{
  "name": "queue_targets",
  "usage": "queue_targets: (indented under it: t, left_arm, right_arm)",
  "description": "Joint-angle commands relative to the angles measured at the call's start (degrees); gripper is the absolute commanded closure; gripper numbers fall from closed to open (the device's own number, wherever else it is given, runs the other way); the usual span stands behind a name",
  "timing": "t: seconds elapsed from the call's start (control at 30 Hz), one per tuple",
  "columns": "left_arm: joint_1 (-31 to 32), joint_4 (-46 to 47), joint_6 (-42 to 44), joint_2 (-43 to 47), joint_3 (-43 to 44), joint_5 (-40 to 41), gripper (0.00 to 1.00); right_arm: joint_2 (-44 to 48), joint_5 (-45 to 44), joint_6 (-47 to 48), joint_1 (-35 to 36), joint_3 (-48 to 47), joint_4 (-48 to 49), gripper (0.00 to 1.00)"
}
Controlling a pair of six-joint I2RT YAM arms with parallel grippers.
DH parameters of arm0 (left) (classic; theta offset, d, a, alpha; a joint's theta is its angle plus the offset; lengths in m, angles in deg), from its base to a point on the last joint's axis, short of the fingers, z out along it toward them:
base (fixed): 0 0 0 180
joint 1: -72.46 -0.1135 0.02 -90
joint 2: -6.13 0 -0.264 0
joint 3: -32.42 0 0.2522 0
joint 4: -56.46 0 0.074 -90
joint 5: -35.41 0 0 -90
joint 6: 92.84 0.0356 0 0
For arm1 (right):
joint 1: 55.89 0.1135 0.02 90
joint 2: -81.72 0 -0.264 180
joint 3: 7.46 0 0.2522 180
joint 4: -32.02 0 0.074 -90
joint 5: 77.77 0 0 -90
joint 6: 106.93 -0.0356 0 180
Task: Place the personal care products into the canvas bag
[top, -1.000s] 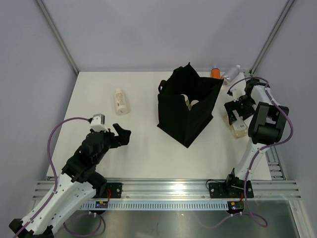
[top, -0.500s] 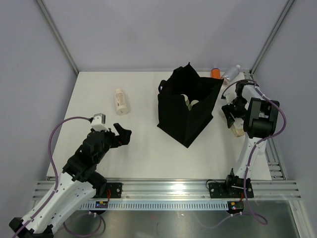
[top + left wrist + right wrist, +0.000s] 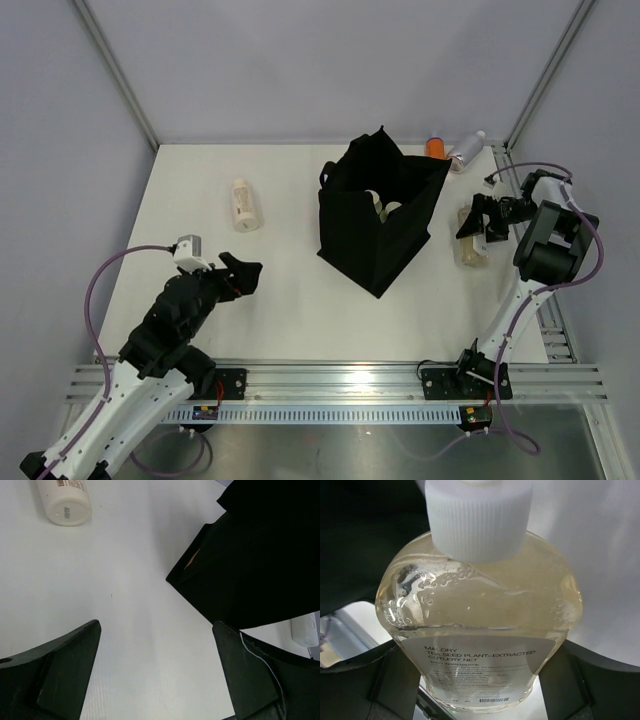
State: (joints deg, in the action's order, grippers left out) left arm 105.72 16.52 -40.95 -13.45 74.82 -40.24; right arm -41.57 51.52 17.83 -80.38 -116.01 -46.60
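The canvas bag (image 3: pixel 378 215) is black and stands open mid-table, with pale products (image 3: pixel 386 208) showing inside it. It also fills the right of the left wrist view (image 3: pixel 260 555). A clear amber bottle (image 3: pixel 466 247) with a white cap lies just right of the bag. My right gripper (image 3: pixel 479 222) is shut on this bottle (image 3: pixel 480 600), one finger (image 3: pixel 395 680) against each side. A cream-white bottle (image 3: pixel 243 204) lies at the left (image 3: pixel 65 500). An orange bottle (image 3: pixel 436 147) and a small clear bottle (image 3: pixel 468 150) sit at the back. My left gripper (image 3: pixel 246 272) hovers open (image 3: pixel 157 670) over bare table.
Grey walls and slanted aluminium posts (image 3: pixel 115 75) close in the table at the back and sides. A metal rail (image 3: pixel 553 330) runs along the right edge, and the arm bases sit at the near edge.
The right wrist has swung out to the right and turned, and its fingers now bracket the amber bottle, which has shifted a little toward the bag. The left arm has barely drifted.
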Motion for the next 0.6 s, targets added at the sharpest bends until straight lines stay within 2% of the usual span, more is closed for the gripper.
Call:
queue_targets:
  t: [0.0,0.1,0.17,0.23,0.33,0.37,0.4,0.5,0.57]
  left_arm:
    - [-0.21,1.39,-2.06,1.29,-0.25,0.15,0.01]
    - [-0.21,0.69,-2.76,2.34,-0.34,0.42,0.01]
    - [-0.21,0.25,-3.02,2.87,-0.43,0.85,0.01]
    - [-0.21,-0.19,-3.03,3.49,-0.34,1.38,0.01]
    - [-0.21,-1.95,-2.85,3.84,0.36,2.7,0.01]
    - [-0.21,-2.39,-2.68,3.93,0.53,2.96,0.01]
    - [-0.21,-2.65,-2.59,4.1,0.71,3.57,0.01]
    - [-0.21,-3.44,-2.5,4.19,1.15,4.81,0.01]
    - [-0.21,-3.36,-2.5,4.19,1.06,5.25,0.01]
  right_arm:
    - [7.34,21.15,-1.19,0.32,0.03,-2.21,1.0]
    - [12.44,27.3,-4.16,-0.82,-0.4,0.78,1.0]
    - [16.99,29.52,-10.29,-1.7,-1.98,6.22,1.0]
    - [20.26,30.85,-15.14,-1.79,-4.18,13.51,1.0]
    - [28.59,29.19,-32.5,-1.7,-5.85,29.49,1.0]
    - [29.67,27.96,-35.0,-1.61,-7.42,36.49,1.0]
    - [30.55,27.6,-37.9,-1.35,-8.91,38.73,1.0]
    - [30.74,26.89,-36.1,3.12,-19.36,35.79,1.0]
    - [29.33,25.32,-32.5,9.53,-26.99,29.48,1.0]
